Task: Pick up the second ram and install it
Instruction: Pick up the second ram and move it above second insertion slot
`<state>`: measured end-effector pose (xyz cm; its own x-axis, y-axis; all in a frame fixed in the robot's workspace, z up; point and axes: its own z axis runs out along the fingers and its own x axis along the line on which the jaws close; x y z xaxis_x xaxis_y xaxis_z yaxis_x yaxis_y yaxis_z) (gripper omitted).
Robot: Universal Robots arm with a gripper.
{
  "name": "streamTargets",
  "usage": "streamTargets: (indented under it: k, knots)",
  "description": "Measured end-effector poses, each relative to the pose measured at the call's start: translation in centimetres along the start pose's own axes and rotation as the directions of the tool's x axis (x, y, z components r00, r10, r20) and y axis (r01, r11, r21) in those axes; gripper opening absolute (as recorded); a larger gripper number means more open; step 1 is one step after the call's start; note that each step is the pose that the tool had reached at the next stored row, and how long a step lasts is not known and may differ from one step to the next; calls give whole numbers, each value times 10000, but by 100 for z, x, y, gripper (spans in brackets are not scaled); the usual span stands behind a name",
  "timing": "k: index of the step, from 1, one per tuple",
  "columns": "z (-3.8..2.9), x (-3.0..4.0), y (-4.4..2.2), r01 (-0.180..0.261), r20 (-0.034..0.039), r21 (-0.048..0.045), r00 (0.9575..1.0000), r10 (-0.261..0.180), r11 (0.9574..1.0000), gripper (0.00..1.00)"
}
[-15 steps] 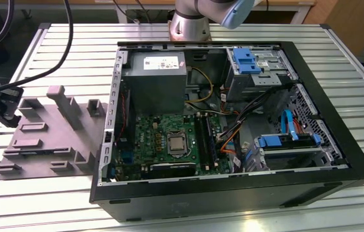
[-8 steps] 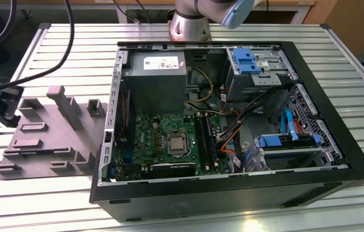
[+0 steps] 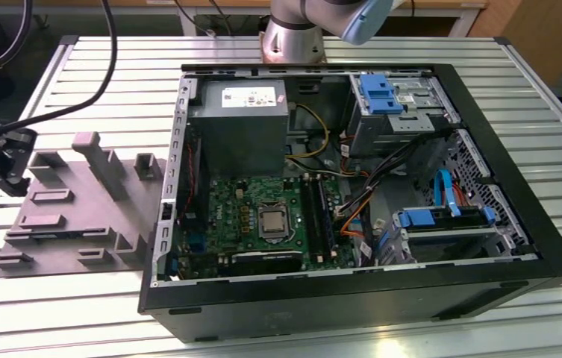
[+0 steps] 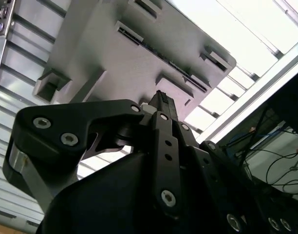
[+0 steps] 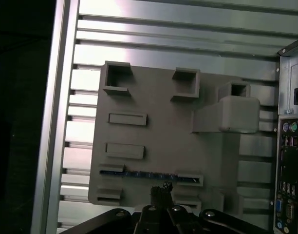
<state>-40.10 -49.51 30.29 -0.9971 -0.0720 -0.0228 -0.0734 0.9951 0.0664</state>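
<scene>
Grey tray (image 5: 158, 126) holds second ram (image 5: 149, 174) edgewise; gripper (image 5: 161, 187) poised near it.

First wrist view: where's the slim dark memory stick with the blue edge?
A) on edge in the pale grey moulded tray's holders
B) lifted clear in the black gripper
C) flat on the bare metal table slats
A: the slim dark memory stick stands on edge between two holders of the pale grey moulded tray, with the black gripper close by it.
</scene>
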Motion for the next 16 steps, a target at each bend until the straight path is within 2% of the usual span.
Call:
streamTargets:
  k: [3,7,12,16]
  knots:
    - [1,0,0,404,-27,-10,9992,-404,9992,11]
    - [3,1,0,955,-62,-25,9954,-955,9954,11]
    - [4,2,0,1587,-104,-44,9873,-1588,9873,11]
    - [6,5,0,2049,-131,-61,9787,-2050,9788,11]
